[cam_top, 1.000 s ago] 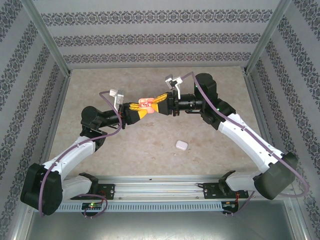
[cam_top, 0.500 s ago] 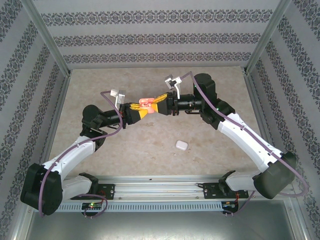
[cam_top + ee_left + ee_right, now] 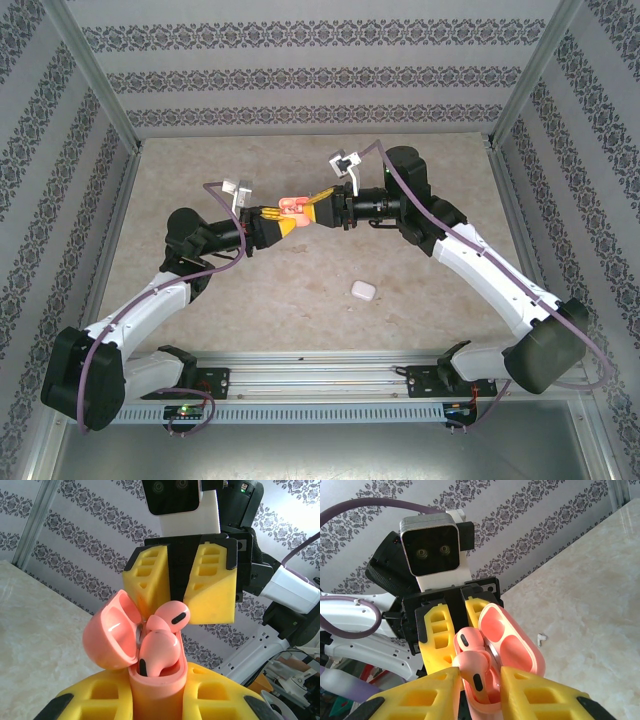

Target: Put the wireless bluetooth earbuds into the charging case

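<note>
Earbuds (image 3: 159,652), both pink, poked out of the open charging case (image 3: 112,637), which the left claw (image 3: 157,682) squeezed tight. The right claw (image 3: 177,614) seemed to pinch the case too.

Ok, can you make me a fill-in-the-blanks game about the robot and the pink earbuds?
The left fingers grip a pink case whose lid is ___.
The right fingers pinch that case too; two pink earbuds poke out of the ___.
Down on the table lies another case, coloured ___.
Missing words: open, case, white.
</note>
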`<state>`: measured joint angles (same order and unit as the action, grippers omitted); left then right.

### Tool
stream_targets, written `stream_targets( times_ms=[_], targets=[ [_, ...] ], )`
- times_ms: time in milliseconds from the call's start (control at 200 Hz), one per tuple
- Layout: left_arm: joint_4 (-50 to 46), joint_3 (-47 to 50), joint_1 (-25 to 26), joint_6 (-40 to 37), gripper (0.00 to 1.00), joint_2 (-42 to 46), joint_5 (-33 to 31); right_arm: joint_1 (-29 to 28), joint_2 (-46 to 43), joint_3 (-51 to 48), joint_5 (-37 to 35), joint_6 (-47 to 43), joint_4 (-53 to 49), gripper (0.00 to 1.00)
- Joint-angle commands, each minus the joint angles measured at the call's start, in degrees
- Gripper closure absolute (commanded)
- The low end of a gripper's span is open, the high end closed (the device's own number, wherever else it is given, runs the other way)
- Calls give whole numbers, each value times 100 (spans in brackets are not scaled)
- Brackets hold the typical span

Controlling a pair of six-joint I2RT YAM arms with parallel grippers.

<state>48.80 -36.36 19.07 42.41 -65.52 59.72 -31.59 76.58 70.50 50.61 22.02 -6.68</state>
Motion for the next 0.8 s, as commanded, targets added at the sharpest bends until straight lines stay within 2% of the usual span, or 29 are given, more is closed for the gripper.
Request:
stream_targets(
  times_ms=[0, 315, 520, 794],
  targets=[
    [622, -312, 89, -198, 100, 278, 117, 92, 190, -74, -121, 128, -439, 71],
    [558, -296, 88, -250, 100, 338, 101, 222, 278, -168, 181, 390, -447, 68],
    [534, -301, 93, -268, 100, 396, 92, 241, 340, -148, 125, 355, -672, 67],
    [457, -266, 96, -339, 100, 489, 57, 250, 301, -264, 90, 369, -668, 61]
  ],
)
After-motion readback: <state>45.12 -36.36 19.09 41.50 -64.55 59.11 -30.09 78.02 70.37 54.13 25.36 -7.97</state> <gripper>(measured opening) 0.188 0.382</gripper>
